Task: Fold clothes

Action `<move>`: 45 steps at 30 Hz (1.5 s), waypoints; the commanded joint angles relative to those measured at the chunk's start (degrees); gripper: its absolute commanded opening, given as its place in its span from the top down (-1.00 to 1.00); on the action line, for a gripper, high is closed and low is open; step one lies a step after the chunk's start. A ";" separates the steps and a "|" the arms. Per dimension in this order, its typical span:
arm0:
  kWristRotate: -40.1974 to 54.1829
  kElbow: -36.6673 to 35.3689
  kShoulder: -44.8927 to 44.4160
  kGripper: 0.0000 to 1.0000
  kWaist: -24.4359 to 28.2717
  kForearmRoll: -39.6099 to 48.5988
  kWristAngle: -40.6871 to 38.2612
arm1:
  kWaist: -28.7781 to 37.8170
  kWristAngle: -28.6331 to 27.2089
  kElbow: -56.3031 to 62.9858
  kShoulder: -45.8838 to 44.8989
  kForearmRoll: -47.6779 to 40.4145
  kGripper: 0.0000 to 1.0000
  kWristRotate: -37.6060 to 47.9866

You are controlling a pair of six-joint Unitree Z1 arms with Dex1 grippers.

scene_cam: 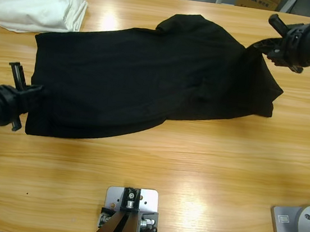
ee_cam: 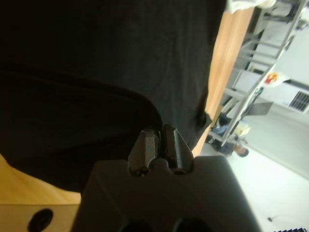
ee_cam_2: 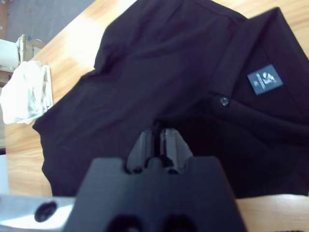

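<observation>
The clothes [scene_cam: 148, 81] are one black polo shirt, lying flat across the middle of the table with its hem end to the left. My left gripper [scene_cam: 35, 93] comes in from the left edge and is shut on the shirt's left hem corner. In the left wrist view its jaws [ee_cam: 159, 140] press together on a fold of the black cloth [ee_cam: 96, 58]. My right gripper [scene_cam: 258, 47] reaches in from the upper right and is shut on the shirt's raised right end. The right wrist view shows that gripper [ee_cam_2: 157, 137] pinching fabric near the collar, a button [ee_cam_2: 224, 100] and the blue-grey neck label [ee_cam_2: 264, 79].
A folded white cloth [scene_cam: 39, 5] lies at the table's back left corner, just beyond the shirt's left end. Bare wooden table [scene_cam: 194, 166] runs along the front and to the right of the shirt. A cardboard box [scene_cam: 258, 0] stands behind the table.
</observation>
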 commanded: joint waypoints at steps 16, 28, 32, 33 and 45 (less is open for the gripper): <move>1.58 5.59 7.26 1.00 6.50 -9.20 -0.43 | -2.97 7.89 -4.03 11.20 -6.39 1.00 -6.35; 1.93 9.65 12.46 1.00 9.80 -19.76 -0.43 | -5.34 9.47 -4.24 12.50 -7.64 1.00 -8.33; 2.46 10.71 10.05 1.00 11.73 -20.22 -0.36 | -5.34 10.86 -4.71 13.34 -9.03 1.00 -9.19; 2.70 10.78 9.23 1.00 11.82 -20.20 -0.19 | -5.34 11.00 -4.69 13.55 -9.03 1.00 -9.48; 3.69 15.03 1.84 1.00 14.86 -20.12 0.71 | -6.72 12.22 -3.96 15.65 -12.21 1.00 -10.11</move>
